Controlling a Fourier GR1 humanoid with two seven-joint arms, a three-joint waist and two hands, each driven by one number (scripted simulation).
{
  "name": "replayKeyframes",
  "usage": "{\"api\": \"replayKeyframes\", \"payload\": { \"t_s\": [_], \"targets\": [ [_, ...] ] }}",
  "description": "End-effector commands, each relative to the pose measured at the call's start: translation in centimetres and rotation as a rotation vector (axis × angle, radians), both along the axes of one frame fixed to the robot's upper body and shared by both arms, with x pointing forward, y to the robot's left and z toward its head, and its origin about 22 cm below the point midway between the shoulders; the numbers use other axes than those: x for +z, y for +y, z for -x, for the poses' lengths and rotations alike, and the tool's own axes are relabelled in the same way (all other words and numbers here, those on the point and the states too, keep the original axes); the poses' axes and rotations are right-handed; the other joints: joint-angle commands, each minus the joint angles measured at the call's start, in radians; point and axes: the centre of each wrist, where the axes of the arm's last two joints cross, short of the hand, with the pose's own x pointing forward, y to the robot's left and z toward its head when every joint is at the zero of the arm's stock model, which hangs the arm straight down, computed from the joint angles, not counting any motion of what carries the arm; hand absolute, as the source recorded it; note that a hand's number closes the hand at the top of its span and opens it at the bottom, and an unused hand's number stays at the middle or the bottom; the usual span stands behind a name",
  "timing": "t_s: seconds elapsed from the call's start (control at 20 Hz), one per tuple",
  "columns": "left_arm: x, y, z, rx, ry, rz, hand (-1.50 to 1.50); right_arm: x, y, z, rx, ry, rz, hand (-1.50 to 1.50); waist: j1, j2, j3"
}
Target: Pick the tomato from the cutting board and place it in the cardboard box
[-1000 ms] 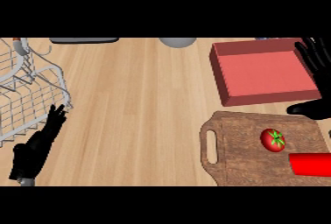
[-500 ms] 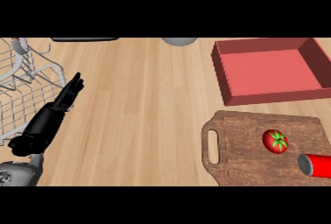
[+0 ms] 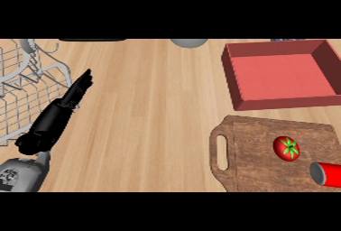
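A red tomato (image 3: 286, 147) with a green stem lies on the brown wooden cutting board (image 3: 253, 158) at the lower right. The red open box (image 3: 283, 74) sits above the board at the upper right, with nothing inside. My left hand (image 3: 60, 113) shows at the left, fingers straight and pointing up toward the rack, far from the tomato. My right hand shows nowhere in the view.
A white wire dish rack (image 3: 26, 85) stands at the left edge next to my left hand. A red can (image 3: 328, 173) lies on the board's lower right corner. A grey round object (image 3: 190, 43) sits at the top edge.
My right hand, over the box a second ago, has left the view. My left hand and forearm have risen up along the rack. The box, board and tomato appear shifted slightly down and right.
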Motion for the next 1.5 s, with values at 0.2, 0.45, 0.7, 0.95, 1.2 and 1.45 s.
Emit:
{"api": "replayKeyframes", "payload": {
  "t_s": [0.2, 0.45, 0.7, 0.95, 1.2, 1.45],
  "targets": [
    [-0.3, 2.8, 0.1, 0.02, -0.007, -0.005, 0.0, 0.5, 4.3, 2.3, 0.182, 0.036, 0.329, -1.5, -0.021, -0.01, -0.004],
    [-0.7, 0.3, 0.3, -0.003, 0.019, 0.0, 0.0, -0.8, 7.1, 3.1, 0.124, 0.066, 0.411, -1.5, -0.003, -0.007, -0.003],
    [0.9, -0.2, -0.3, -0.003, -0.009, -0.013, 0.0, -0.6, 6.4, 3.1, 0.057, 0.098, 0.466, -1.5, 0.004, -0.004, -0.002],
    [0.1, -2.1, -0.6, -0.009, -0.001, -0.019, 0.0, -3.1, 7.9, 4.6, 0.07, 0.147, 0.473, -1.5, -0.001, -0.005, -0.002],
    [1.8, -0.9, -0.2, -0.015, 0.006, -0.014, 0.0, -3.6, 8.1, 4.1, -0.009, 0.073, 0.497, -1.5, 0.008, -0.005, -0.002],
    [0.9, -0.5, -0.7, 0.001, 0.02, -0.009, 0.0, -5.9, 7.6, 4.7, -0.009, 0.081, 0.498, -1.5, 0.0, -0.005, -0.002]
  ]
}}
